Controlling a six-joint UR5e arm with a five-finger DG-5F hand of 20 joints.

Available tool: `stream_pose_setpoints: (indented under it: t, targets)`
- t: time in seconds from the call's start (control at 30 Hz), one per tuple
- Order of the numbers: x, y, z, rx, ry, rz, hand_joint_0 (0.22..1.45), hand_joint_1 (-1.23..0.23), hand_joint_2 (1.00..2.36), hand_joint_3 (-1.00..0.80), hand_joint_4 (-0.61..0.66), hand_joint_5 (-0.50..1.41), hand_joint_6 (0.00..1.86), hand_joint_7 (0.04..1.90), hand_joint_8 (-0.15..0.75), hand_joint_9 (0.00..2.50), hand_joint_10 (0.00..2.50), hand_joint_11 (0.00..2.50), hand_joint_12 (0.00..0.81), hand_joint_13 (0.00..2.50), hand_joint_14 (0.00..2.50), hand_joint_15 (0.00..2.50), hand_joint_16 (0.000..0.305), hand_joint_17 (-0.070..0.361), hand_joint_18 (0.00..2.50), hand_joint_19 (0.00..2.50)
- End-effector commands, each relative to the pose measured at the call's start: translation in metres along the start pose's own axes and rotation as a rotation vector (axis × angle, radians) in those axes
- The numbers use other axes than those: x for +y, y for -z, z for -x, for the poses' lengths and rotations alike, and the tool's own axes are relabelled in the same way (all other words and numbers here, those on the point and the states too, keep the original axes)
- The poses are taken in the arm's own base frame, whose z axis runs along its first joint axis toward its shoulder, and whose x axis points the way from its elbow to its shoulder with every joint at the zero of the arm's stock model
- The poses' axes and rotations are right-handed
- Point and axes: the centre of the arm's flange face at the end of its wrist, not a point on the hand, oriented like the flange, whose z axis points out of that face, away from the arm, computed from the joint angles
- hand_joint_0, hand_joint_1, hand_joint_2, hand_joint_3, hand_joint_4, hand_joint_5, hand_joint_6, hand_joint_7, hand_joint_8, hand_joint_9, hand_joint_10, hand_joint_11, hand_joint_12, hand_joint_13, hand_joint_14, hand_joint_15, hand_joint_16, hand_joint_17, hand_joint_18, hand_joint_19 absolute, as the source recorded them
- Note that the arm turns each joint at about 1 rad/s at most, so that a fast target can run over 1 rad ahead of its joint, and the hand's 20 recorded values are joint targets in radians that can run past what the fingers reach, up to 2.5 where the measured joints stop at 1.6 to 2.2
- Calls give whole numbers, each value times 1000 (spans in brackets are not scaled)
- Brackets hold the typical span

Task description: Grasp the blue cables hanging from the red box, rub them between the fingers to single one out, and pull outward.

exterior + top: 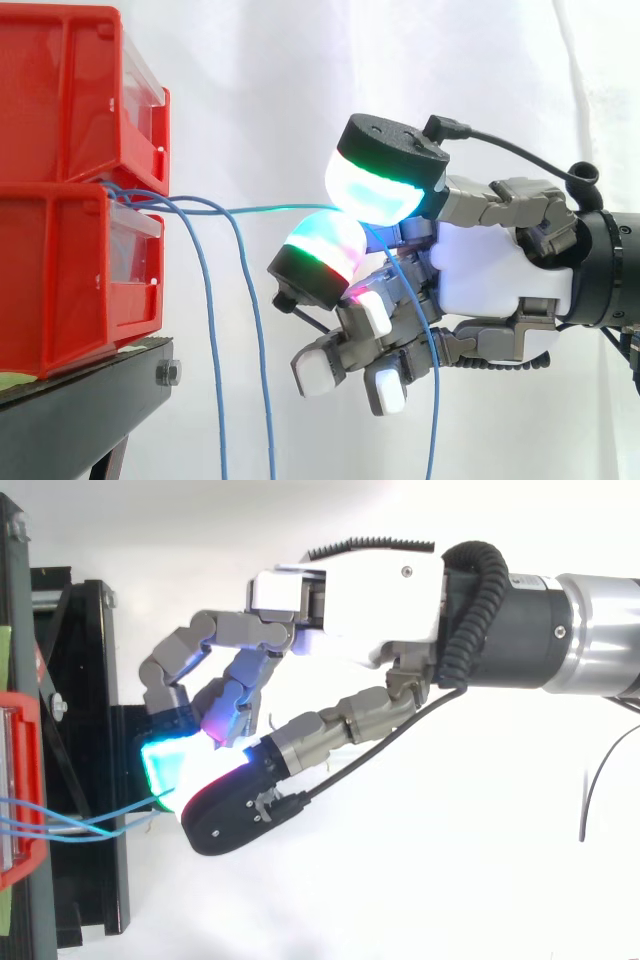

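Note:
Two stacked red bins stand on the black stand at the left. Thin blue cables come out from between the bins. Two of them hang down in loops just off the stand. A third blue cable runs nearly level to my hand and is pinched between two large glowing fingertips; its loose end drops in front of the hand. The other fingers curl below. In the top view, my hand is right of the red bin, with the cables leading to its pads.
A white curtain hangs behind everything. The black stand juts out toward the hand, its edge a short way left of the fingertips. There is free space to the right and below the hand.

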Motion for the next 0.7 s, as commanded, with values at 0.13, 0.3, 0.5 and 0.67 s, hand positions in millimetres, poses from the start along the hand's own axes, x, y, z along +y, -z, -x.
stream_pose_setpoints:
  t: [0.13, 0.3, 0.5, 0.67]
  targets:
    - [1, 0, 0, 0, -1, 1, 590, -777, 1016, -123, 248, -95, 911, 1250, 410, 1062, 14, 719, 451, 851, 14, 453, 64, 143, 1015, 541]
    - [-1, 1, 0, 1, 1, -8, 594, -794, 1017, -98, 248, -89, 907, 1264, 401, 1082, 14, 716, 447, 862, 14, 445, 63, 143, 1031, 539]
    - [9, 13, 2, 47, 24, -81, 594, -799, 1016, -89, 248, -84, 903, 1280, 404, 1106, 14, 715, 448, 870, 13, 449, 65, 145, 1044, 532]
    - [18, 21, 6, 73, 39, -120, 593, -800, 1016, -82, 246, -82, 902, 1293, 405, 1112, 15, 718, 451, 873, 12, 447, 65, 146, 1049, 522]
